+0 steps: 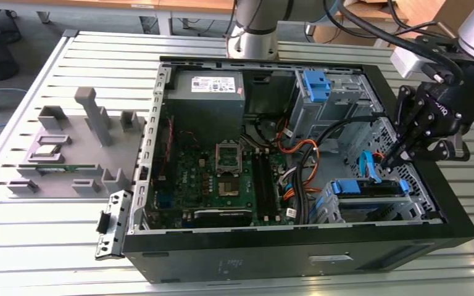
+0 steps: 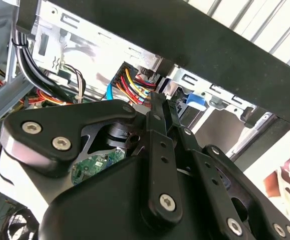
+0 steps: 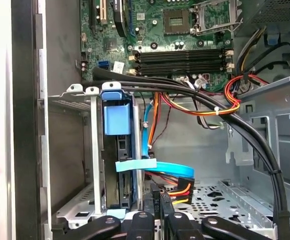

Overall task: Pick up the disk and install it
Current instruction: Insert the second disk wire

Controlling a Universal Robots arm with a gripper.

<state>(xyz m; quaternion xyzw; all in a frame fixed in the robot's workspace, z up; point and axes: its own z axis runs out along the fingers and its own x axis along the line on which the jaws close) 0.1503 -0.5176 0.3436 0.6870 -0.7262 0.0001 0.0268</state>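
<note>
The disk [image 3: 120, 165] sits edge-on inside the metal drive cage [image 3: 93, 150], its blue plastic rail tab [image 3: 117, 117] facing outward. In the exterior view the disk [image 1: 369, 187] lies in the cage at the case's lower right corner. My black gripper [image 1: 387, 161] hangs inside the case just above that cage. Its fingers [image 3: 156, 200] stand close together beside the disk's rear end, against a black plug with red, orange and yellow wires [image 3: 181, 187]. In the second wrist view the gripper [image 2: 161, 100] looks shut, its tips pointing at those coloured wires [image 2: 134, 80].
A blue flat cable [image 3: 152, 167] curves past the disk. Thick black cables [image 3: 245, 130] cross the case over the motherboard [image 1: 220, 172]. A grey power-supply box [image 1: 207, 92] and a second cage with a blue bracket [image 1: 315, 83] sit at the back. Grey fixtures [image 1: 64, 148] stand on the exterior view's left.
</note>
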